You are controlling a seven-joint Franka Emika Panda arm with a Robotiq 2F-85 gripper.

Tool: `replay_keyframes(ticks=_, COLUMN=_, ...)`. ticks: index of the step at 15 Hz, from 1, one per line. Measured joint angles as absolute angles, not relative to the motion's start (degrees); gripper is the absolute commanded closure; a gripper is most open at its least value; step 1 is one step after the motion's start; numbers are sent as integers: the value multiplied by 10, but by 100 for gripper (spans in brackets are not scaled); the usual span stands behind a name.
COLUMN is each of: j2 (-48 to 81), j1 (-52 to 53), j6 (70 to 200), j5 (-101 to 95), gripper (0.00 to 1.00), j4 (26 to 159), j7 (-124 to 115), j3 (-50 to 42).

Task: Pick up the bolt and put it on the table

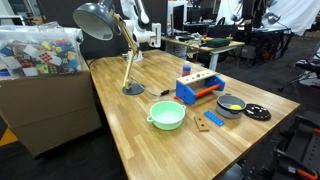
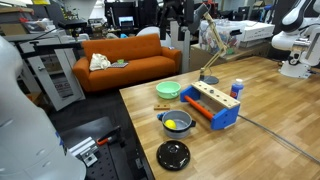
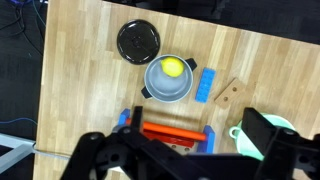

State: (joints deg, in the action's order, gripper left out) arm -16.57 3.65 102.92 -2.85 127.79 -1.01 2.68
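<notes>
A blue toy workbench (image 1: 197,86) with a wooden top stands on the light-brown wooden table (image 1: 130,130); it also shows in the other exterior view (image 2: 213,104). A small blue bottle stands beside the bench near one end. An orange-red bar (image 3: 175,132) lies along the bench's side. In the wrist view my gripper (image 3: 185,150) is open and empty, high above the bench, with its dark fingers spread to either side. The fingers hide part of the bench top.
A grey pot (image 3: 168,78) with a yellow piece inside, a black lid (image 3: 138,40), a blue brick (image 3: 207,85) and a wooden plate with holes (image 3: 229,93) lie beyond the bench. A green bowl (image 1: 167,115) and a desk lamp (image 1: 132,88) also stand on the table.
</notes>
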Motion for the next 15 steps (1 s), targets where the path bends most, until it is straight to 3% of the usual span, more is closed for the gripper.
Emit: replay_keyframes(ticks=15, j2=-71, j1=37, j6=1105, j5=-25, gripper=0, j4=1217, j7=-127, j3=39)
